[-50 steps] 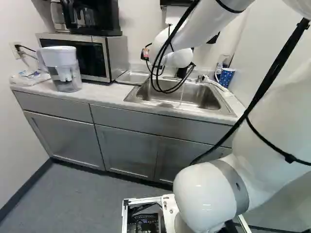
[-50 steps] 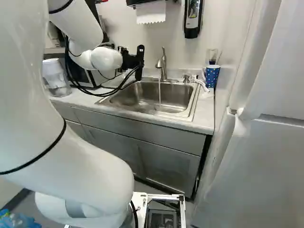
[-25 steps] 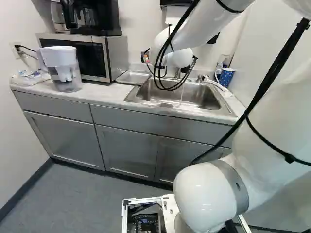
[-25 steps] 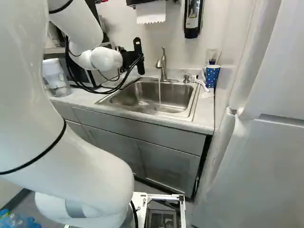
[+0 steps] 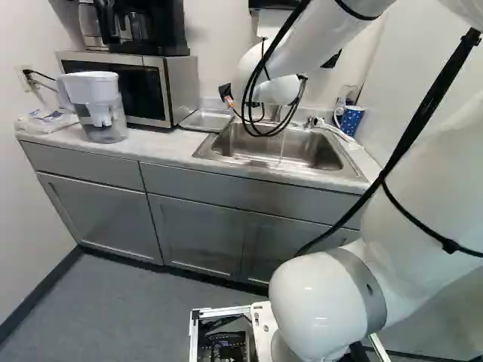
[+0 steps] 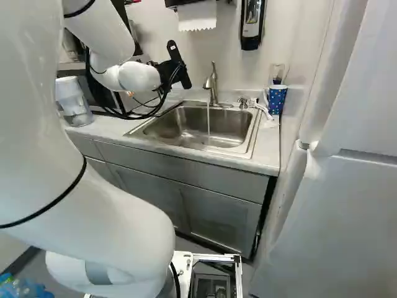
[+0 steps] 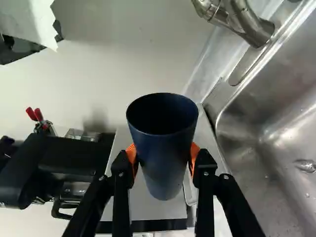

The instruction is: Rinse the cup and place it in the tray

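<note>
In the right base view, from the rectangular steel sink's (image 6: 173,129) centre, six o'clock is a clear approach; the curved silver faucet (image 6: 213,87) obstructs one o'clock, the cylindrical dotted blue cup (image 6: 277,100) two.

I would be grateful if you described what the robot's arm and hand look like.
The arm is glossy white with rounded joints, a gray band around a low one, and black cables running along it. Its hand is black, with two slim fingers of bars, visible screws, and orange pads.
</note>
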### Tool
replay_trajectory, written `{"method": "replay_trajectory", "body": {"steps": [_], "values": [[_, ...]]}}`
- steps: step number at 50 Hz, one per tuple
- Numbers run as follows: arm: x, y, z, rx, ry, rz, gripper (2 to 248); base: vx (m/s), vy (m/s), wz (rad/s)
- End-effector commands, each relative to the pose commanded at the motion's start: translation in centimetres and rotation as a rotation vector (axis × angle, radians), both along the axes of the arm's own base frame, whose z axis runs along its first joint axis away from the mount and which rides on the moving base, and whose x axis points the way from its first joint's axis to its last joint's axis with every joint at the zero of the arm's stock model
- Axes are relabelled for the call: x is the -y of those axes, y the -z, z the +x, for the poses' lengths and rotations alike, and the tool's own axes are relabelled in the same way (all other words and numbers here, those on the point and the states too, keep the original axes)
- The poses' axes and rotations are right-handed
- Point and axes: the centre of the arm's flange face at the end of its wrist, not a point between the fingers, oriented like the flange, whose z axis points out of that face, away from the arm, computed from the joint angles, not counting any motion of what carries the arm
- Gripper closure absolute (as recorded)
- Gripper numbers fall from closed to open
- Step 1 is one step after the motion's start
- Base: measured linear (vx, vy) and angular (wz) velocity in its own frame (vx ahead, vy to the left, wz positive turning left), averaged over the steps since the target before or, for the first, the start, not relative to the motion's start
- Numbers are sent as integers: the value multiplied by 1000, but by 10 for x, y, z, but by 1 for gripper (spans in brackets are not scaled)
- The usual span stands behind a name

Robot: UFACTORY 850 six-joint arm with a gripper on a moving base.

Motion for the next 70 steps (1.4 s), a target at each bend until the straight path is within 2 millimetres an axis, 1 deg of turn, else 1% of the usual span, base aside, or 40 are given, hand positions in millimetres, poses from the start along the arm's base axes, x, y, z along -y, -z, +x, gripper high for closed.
{"method": "replay_trajectory", "body": {"steps": [70], "values": [[0, 0, 0, 88, -127, -719, 129, 0, 0, 0]]}}
